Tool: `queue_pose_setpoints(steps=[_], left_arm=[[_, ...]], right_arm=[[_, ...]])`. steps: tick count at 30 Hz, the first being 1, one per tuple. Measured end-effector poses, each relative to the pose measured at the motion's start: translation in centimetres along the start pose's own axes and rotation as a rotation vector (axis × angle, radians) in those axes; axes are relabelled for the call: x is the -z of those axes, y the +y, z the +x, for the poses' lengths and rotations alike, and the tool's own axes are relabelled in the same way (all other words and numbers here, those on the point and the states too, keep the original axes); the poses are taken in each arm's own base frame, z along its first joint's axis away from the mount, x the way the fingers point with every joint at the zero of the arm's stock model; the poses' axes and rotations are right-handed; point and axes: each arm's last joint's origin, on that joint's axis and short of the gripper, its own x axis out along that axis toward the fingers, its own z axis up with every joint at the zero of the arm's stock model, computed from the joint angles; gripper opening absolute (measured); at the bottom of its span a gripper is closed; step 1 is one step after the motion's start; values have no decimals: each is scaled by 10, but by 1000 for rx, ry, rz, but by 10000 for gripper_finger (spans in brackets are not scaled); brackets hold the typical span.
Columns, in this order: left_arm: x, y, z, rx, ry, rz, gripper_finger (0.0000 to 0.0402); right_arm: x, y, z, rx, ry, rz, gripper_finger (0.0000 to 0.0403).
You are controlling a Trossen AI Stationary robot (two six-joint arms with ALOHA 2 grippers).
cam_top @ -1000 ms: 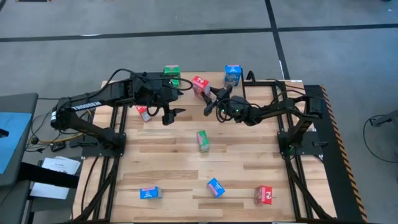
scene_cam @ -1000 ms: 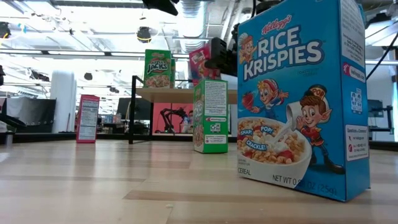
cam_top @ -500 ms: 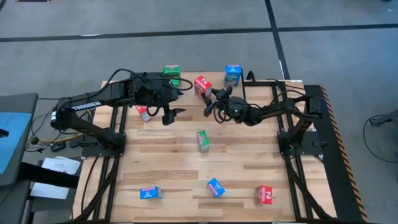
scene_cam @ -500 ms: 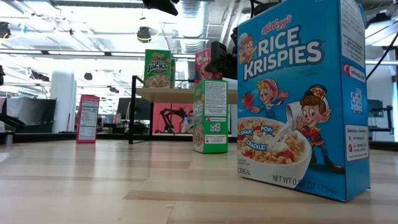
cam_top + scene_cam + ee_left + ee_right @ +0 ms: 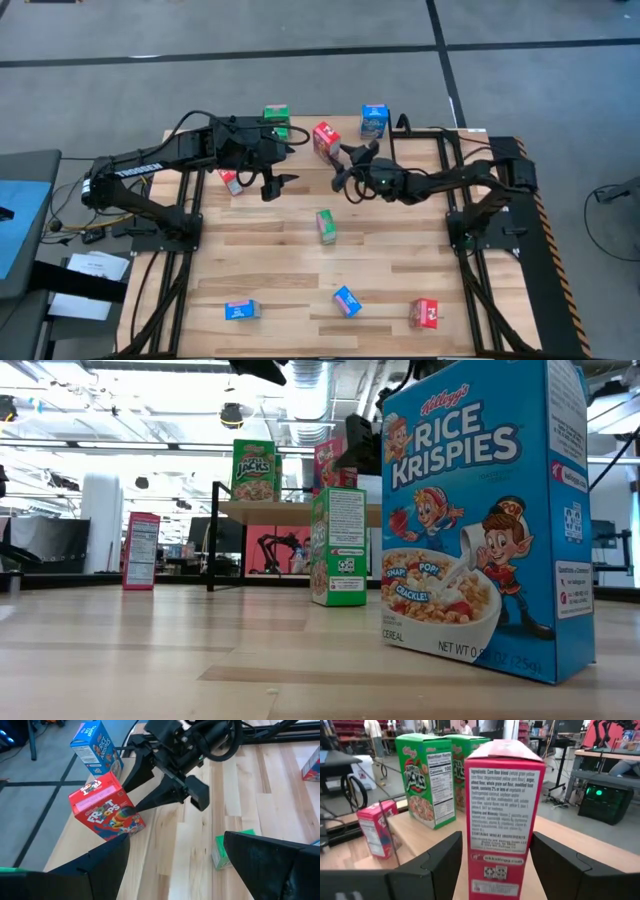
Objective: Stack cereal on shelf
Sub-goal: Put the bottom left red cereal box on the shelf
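Two green boxes [image 5: 427,780] stood on the shelf [image 5: 415,831] at its left end. Red Froot Loops box [image 5: 325,137] stood upright on the shelf beside them; blue box [image 5: 374,120] further along, toward the right end. Right gripper [image 5: 347,167] sat just in front of the red box, fingers [image 5: 442,865] parted on either side, not clamping it. Left gripper [image 5: 268,185] hovered near the shelf's left front, jaws wide, empty. Another green box [image 5: 325,225] stood on the tabletop [image 5: 400,260], well in front of the shelf.
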Motion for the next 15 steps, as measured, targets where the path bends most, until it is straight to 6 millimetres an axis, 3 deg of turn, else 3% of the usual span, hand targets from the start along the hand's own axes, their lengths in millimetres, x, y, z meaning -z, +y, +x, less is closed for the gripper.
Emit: queue_pose_setpoints(steps=[10, 15], left_arm=[[0, 0, 0, 0, 0, -12, 313], [0, 0, 0, 0, 0, -12, 313]], right_arm=[[-7, 5, -25, -42, 135, -8, 257], [-8, 17, -33, -177, 146, -38, 256]])
